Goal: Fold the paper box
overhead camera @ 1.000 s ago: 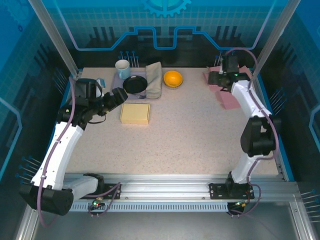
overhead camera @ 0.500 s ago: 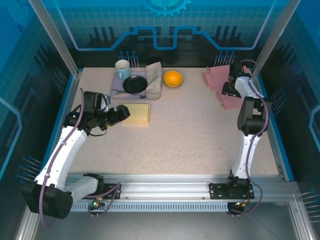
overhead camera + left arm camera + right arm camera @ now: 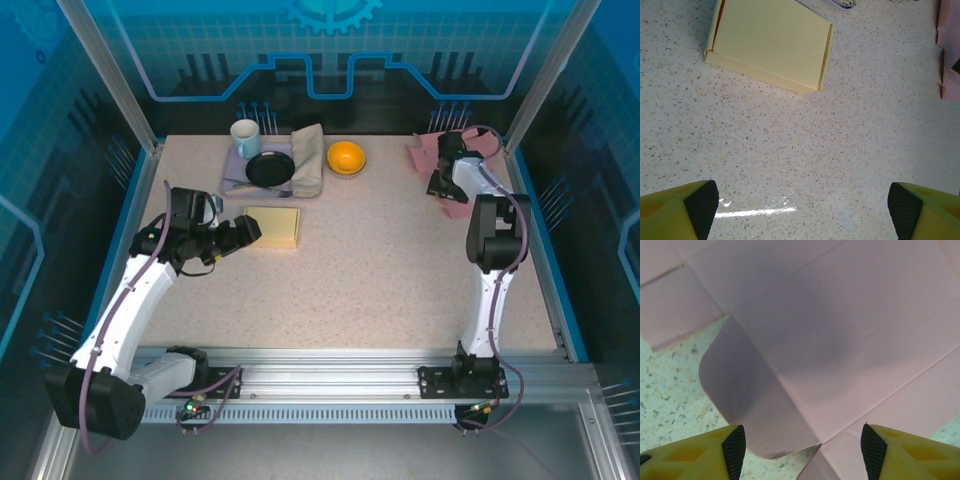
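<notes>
While your right gripper point(image 3: 801, 445) hangs close over the pink paper box point(image 3: 840, 340), its jaws stand partly apart with nothing pinched between them. The box is a flat, creased sheet lying beneath the fingers, with one rounded flap toward 7 o'clock in the wrist view. From above, you find it at 2 o'clock on the table point(image 3: 380, 290), near the far right corner. Your left gripper point(image 3: 802, 210) is spread wide and empty above bare tabletop. A folded yellow box point(image 3: 770, 42) sits at its 11 o'clock, apart from the fingers.
</notes>
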{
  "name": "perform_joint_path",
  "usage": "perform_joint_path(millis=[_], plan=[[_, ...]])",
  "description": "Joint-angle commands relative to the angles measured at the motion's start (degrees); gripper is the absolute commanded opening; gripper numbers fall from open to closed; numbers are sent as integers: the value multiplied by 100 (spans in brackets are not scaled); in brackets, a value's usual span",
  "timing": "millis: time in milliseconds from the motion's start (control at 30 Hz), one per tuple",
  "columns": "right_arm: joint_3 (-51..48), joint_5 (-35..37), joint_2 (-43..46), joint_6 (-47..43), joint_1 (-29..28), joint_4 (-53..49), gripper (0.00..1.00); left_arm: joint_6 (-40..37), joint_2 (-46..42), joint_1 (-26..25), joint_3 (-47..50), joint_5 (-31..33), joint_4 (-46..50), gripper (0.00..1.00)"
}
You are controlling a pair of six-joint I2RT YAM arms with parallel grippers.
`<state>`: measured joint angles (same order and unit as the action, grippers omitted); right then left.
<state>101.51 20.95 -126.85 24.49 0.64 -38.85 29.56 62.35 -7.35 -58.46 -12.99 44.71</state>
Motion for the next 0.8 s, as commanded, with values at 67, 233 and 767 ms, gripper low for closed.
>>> perform_joint_path(millis=[67,233,767], plan=[[-162,-158,266,-355,-226,665,65,-156,-112,-9,27,-239,-50,91],[356,280,-160,-1341,-532,311,64,-151,-179,-10,45,-238,-63,92],[860,2713,-1146,-2167,-788,-643,52,-110,-162,-10,85,-374,-98,92]])
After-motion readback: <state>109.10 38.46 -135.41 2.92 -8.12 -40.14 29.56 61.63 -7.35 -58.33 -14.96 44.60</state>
